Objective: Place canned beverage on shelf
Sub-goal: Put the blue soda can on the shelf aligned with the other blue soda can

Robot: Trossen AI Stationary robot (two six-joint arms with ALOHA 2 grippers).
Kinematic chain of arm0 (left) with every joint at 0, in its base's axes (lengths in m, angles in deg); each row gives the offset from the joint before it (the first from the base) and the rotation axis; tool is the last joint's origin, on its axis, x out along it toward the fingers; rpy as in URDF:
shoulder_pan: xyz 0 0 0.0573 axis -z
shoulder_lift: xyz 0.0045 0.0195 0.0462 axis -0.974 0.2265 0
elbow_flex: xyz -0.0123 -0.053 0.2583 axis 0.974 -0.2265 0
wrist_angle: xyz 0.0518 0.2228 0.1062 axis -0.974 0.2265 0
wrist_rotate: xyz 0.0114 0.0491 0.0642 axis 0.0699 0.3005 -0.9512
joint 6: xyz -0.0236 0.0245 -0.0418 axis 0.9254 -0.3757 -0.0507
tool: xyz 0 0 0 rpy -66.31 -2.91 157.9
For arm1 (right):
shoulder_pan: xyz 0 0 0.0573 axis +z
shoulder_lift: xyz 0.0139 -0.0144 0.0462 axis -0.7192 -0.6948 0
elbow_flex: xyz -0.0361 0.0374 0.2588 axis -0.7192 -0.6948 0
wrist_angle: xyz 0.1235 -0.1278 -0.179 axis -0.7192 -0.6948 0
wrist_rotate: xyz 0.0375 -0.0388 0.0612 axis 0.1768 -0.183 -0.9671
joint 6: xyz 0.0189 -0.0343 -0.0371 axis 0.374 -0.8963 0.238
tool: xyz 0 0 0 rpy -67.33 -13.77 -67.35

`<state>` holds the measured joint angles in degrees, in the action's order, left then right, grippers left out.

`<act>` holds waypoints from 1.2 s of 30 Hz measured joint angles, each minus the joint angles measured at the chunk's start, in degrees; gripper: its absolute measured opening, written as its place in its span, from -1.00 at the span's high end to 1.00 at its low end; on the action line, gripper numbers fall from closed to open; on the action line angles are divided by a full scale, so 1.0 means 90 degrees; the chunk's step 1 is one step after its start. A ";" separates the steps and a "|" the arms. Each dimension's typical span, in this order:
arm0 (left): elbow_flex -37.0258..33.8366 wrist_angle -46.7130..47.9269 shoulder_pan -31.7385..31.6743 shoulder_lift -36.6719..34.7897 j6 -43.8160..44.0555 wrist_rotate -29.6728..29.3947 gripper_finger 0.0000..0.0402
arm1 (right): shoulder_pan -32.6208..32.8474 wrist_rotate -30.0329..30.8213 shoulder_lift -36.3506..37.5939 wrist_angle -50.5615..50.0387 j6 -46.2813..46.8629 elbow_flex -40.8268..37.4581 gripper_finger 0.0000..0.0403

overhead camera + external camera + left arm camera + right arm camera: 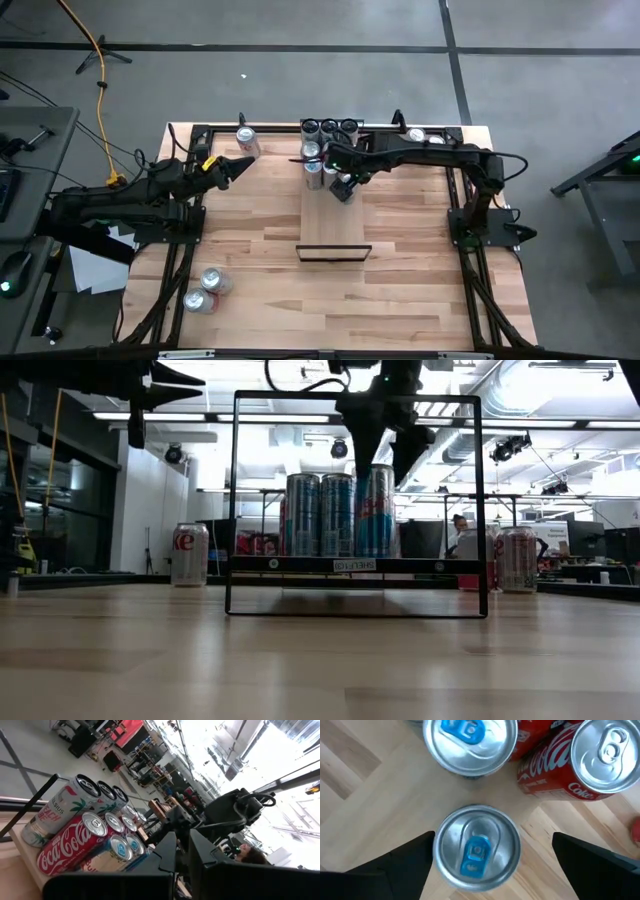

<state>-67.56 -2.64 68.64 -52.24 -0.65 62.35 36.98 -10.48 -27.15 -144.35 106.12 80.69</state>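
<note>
Overhead, the right gripper (492, 865) hangs released, straddling a silver blue-tabbed can (477, 851) on the pale wooden shelf (335, 220), whose 6 o'clock half lies bare; the left gripper (240, 166) is clenched.

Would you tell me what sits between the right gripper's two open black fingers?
A silver-topped can with a blue pull tab stands upright between the right gripper's fingers, untouched, on the pale wooden shelf; the right wrist view shows it.

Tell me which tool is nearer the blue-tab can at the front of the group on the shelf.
Right. The right tool is directly above the blue-tab can, open, fingers either side. The left tool is shut, off to the side of the shelf.
</note>
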 joint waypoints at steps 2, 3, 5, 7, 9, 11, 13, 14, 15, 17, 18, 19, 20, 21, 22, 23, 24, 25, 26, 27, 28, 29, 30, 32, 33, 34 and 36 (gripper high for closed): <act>0.0000 0.0012 0.0000 0.0000 0.0000 0.0000 1.00 | -0.0004 -0.0025 -0.0060 -0.0074 -0.0002 -0.0002 -0.86; 0.0000 0.0019 0.0000 0.0000 0.0000 0.0000 1.00 | 0.0000 -0.0015 -0.0087 -0.0057 -0.0006 -0.0002 -0.83; 0.0000 0.0054 0.0000 0.0000 -0.0002 0.0000 1.00 | 0.0000 -0.0016 -0.0110 -0.0029 0.0005 -0.0004 -0.77; 0.0000 0.0063 0.0000 0.0000 0.0000 0.0000 1.00 | 0.0002 -0.0015 -0.0110 0.0093 0.0010 -0.0004 -0.70; 0.0000 0.0066 0.0000 0.0000 -0.0002 0.0000 1.00 | 0.0000 -0.0016 -0.0117 0.0133 0.0012 -0.0002 -0.63; 0.0000 0.0070 0.0000 0.0000 -0.0005 0.0000 1.00 | 0.0000 -0.0017 -0.0117 0.0066 0.0003 -0.0002 -0.54; 0.0000 0.0072 0.0000 0.0000 -0.0005 0.0000 1.00 | 0.0000 -0.0019 -0.0117 0.0021 0.0000 -0.0002 -0.44; 0.0000 0.0072 0.0000 0.0000 -0.0005 0.0000 1.00 | 0.0000 -0.0017 -0.0117 -0.0016 0.0000 -0.0002 -0.37; 0.0000 0.0072 0.0000 0.0000 -0.0007 0.0001 1.00 | 0.0000 -0.0014 -0.0117 -0.0048 0.0009 -0.0002 -0.30; 0.0000 0.0077 0.0000 0.0000 -0.0006 0.0000 1.00 | 0.0002 0.0037 -0.0114 -0.0089 0.0123 0.0002 -0.16; 0.0000 0.0077 0.0000 0.0000 -0.0007 0.0000 1.00 | 0.0002 0.0061 -0.0109 -0.0117 0.0209 0.0002 -0.12; 0.0000 0.0076 0.0000 0.0000 -0.0006 0.0000 1.00 | 0.0002 0.0089 -0.0107 -0.0161 0.0346 0.0002 -0.12; 0.0000 0.0077 0.0000 0.0000 -0.0004 -0.0001 1.00 | 0.0000 0.0126 -0.0105 -0.0191 0.0541 0.0002 -0.12; 0.0000 0.0076 0.0000 0.0000 -0.0002 -0.0011 1.00 | 0.0000 0.0152 -0.0102 -0.0211 0.0782 0.0002 -0.12; 0.0000 0.0075 0.0000 0.0000 -0.0003 -0.0032 1.00 | 0.0000 0.0175 -0.0100 -0.0218 0.1028 0.0002 -0.12; 0.0000 0.0077 0.0000 0.0000 -0.0007 -0.0034 1.00 | 0.0000 0.0200 -0.0096 -0.0210 0.1278 0.0002 -0.12; 0.0000 0.0076 0.0000 0.0000 -0.0007 -0.0034 1.00 | 0.0000 0.0242 -0.0093 -0.0198 0.1519 0.0002 -0.12; 0.0000 0.0077 0.0000 0.0000 -0.0007 -0.0036 1.00 | 0.0000 0.0329 -0.0091 -0.0192 0.1752 0.0002 -0.12; 0.0000 0.0076 0.0000 0.0000 -0.0007 -0.0036 1.00 | 0.0000 0.0476 -0.0090 -0.0194 0.2001 0.0002 -0.12; 0.0000 0.0075 0.0000 0.0000 -0.0007 -0.0036 1.00 | -0.0004 0.0621 -0.0090 -0.0194 0.2265 0.0002 -0.12; 0.0000 0.0077 0.0000 0.0000 -0.0007 -0.0036 1.00 | -0.0028 0.0734 -0.0090 -0.0192 0.2518 0.0002 -0.12; 0.0000 0.0075 0.0000 0.0000 -0.0007 -0.0036 1.00 | -0.0064 0.0805 -0.0090 -0.0189 0.2735 0.0002 -0.13; 0.0000 0.0076 0.0000 0.0000 -0.0007 -0.0036 1.00 | -0.0112 0.0855 -0.0090 -0.0192 0.2912 0.0002 -0.14; 0.0000 0.0077 0.0000 0.0000 -0.0002 -0.0039 1.00 | -0.0192 0.0860 -0.0088 -0.0226 0.3113 0.0002 -0.17; 0.0000 0.0075 0.0000 0.0000 -0.0002 -0.0039 1.00 | -0.0228 0.0863 -0.0088 -0.0250 0.3134 0.0002 -0.17; 0.0000 0.0075 0.0000 0.0000 -0.0001 -0.0031 1.00 | -0.0251 0.0861 -0.0086 -0.0259 0.3135 0.0002 -0.17; 0.0000 0.0076 0.0000 0.0000 -0.0002 0.0001 1.00 | -0.0267 0.0816 -0.0084 -0.0230 0.3135 0.0002 -0.16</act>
<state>-67.56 -1.95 68.64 -52.24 -0.66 62.36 34.57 -3.13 -27.91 -146.42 134.34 80.71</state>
